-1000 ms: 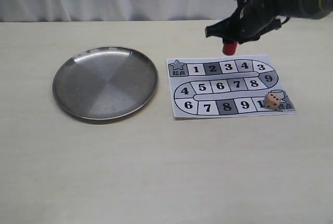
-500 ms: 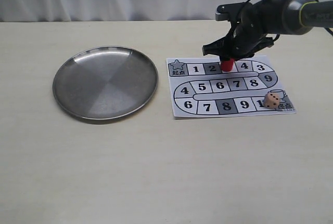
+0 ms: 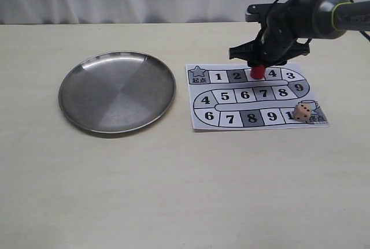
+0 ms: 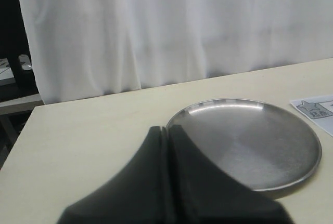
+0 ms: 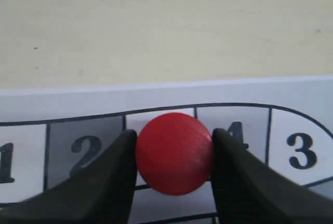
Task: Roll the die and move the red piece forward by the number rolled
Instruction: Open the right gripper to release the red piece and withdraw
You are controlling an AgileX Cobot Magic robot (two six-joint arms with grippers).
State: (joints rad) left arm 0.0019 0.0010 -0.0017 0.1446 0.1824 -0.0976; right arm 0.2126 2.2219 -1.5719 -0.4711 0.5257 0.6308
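The red piece [image 3: 257, 71] stands on the square between 2 and 4 of the paper game board [image 3: 300, 90]. My right gripper [image 3: 258, 64] is shut on it from above. In the right wrist view the red piece [image 5: 174, 153] sits between both fingers [image 5: 114, 177], which touch its sides. The beige die [image 3: 302, 112] rests on the board's near right corner, by the last squares. My left gripper [image 4: 168, 129] is shut on nothing, beside the steel plate [image 4: 291, 172]; it is out of sight in the exterior view.
A round steel plate [image 3: 81, 96] lies on the table left of the board. A white curtain hangs behind the table's far edge. The board's start star [image 4: 315, 108] shows at the edge of the left wrist view.
My right gripper came down with the red piece from above the board's far edge onto the square after 2, then shifted slightly right. The die and plate stayed put.
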